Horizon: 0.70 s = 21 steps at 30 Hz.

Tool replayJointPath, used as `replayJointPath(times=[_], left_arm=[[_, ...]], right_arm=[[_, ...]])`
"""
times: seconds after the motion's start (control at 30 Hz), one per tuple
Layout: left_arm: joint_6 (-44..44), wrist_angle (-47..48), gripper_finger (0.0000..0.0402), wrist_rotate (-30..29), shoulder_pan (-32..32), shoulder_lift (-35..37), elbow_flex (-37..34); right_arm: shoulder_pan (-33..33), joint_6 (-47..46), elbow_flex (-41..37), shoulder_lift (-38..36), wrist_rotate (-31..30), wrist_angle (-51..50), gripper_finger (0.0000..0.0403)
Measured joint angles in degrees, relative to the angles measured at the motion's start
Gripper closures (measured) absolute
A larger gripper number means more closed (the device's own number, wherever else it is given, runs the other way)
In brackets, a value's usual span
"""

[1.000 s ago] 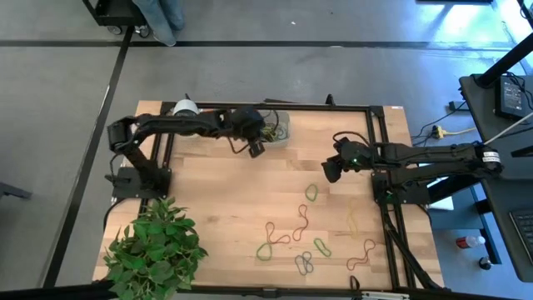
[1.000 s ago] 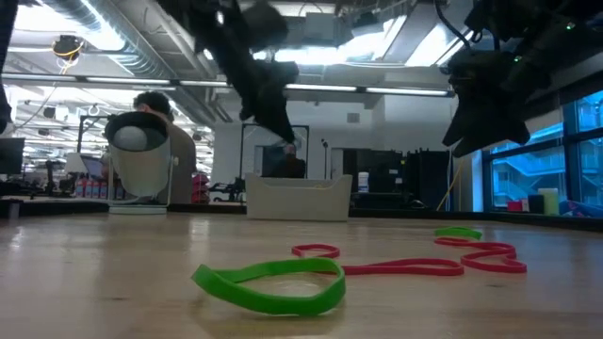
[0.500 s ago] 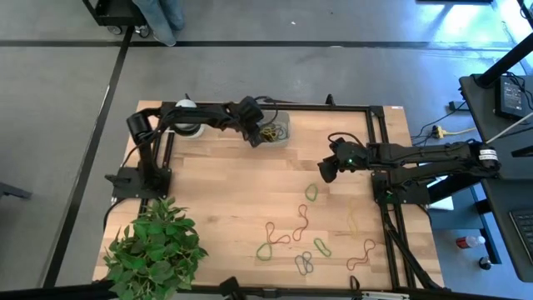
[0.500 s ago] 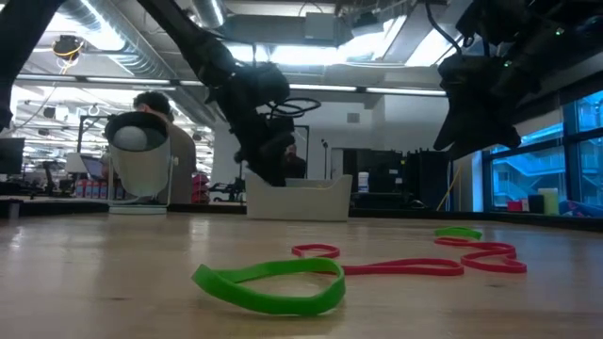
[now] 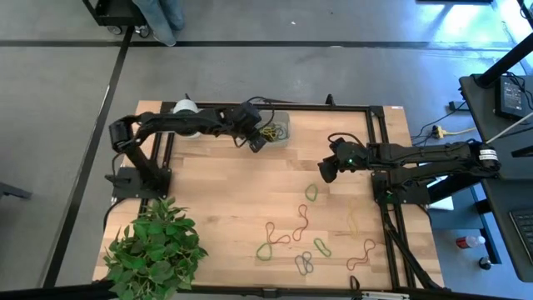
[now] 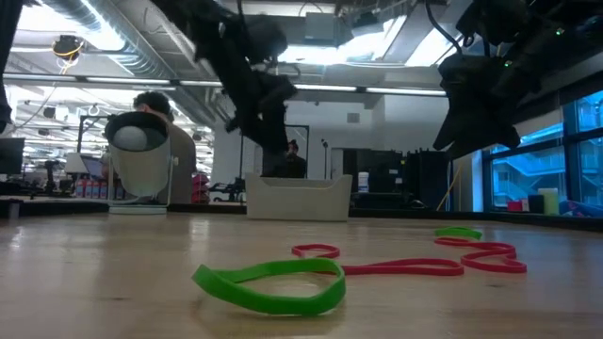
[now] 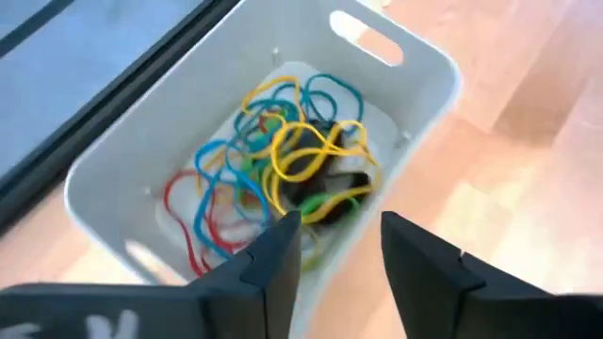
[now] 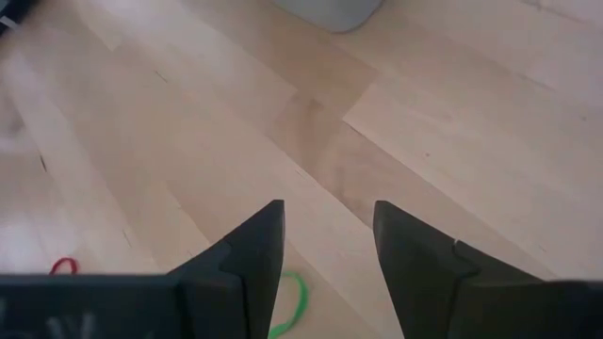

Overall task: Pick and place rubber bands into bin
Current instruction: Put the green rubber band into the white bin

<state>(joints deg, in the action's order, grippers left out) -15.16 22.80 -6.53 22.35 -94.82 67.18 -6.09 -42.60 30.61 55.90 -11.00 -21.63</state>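
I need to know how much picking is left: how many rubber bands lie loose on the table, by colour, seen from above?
green bands: 3
red bands: 3
tan band: 1
dark band: 1
Total: 8, as far as the high view shows.

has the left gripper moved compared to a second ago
Yes. In the high view the left gripper was on the table side of the bin; it has moved only a little and still sits at its edge, now part open.

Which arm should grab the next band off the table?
Right. Its open pincer hovers near the green band; the other loose bands lie on its side too. The left pincer, empty, is over the bin.
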Motion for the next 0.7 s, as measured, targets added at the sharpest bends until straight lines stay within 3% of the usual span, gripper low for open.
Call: replayJointPath(times=[0.13,0.33,0.57,0.7], left_arm=[[-8.1,5.6,0.0298,-2.2,-5.1,2.8,-0.1],[-16.0,7.1,0.0392,-2.2,-13.5,5.7,-3.3],[-22.3,4.7,0.04,-2.1,-22.4,7.3,-10.6],[-24.8,-0.3,0.04,-2.1,-26.0,8.2,-16.2]], right_arm=[[0.0,1.1,0.0,0.0,0.0,0.0,0.0235],[0.0,3.1,0.0,0.0,0.1,0.0,0.0235],[0.0,0.9,0.0,0.0,0.5,0.2,0.0235],[0.2,0.8,0.0,0.0,3.6,0.7,0.024]])
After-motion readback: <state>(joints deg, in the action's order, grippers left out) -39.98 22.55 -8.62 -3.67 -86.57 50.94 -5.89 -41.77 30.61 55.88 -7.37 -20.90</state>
